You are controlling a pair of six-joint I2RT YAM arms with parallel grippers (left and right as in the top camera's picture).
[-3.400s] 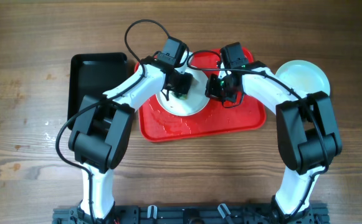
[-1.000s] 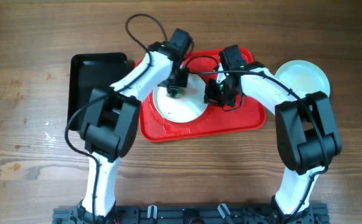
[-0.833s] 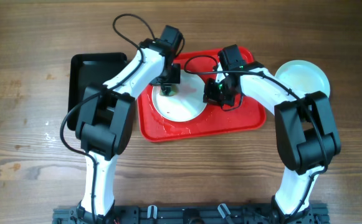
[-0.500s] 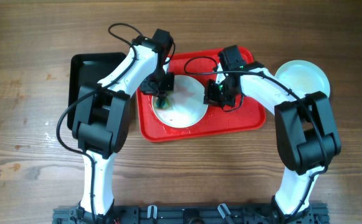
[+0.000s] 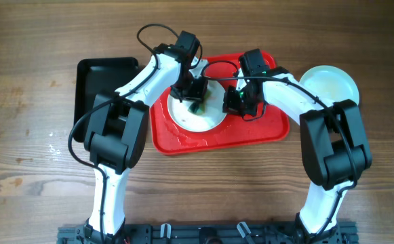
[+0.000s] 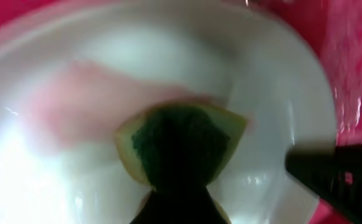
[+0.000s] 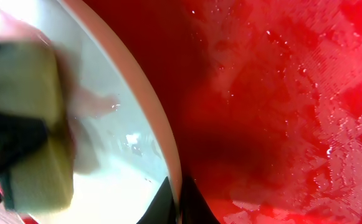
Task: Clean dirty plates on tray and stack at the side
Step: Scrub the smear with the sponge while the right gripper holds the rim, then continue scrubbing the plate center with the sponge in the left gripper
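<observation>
One white plate (image 5: 198, 118) lay on the red tray (image 5: 251, 132) with a faint pink smear (image 6: 87, 99) across it, so I judged the scrubbing unfinished. My left gripper (image 5: 195, 98) clamped the sponge (image 6: 181, 143) against the plate, and my right gripper (image 5: 232, 103) pinched its rim. Off the tray to the right sat a pale green plate (image 5: 329, 85), perhaps a stack, looking clean.

Black tray (image 5: 95, 78) sits on wooden table (image 5: 34, 169), left of yellow-green sponge (image 6: 187, 127).
</observation>
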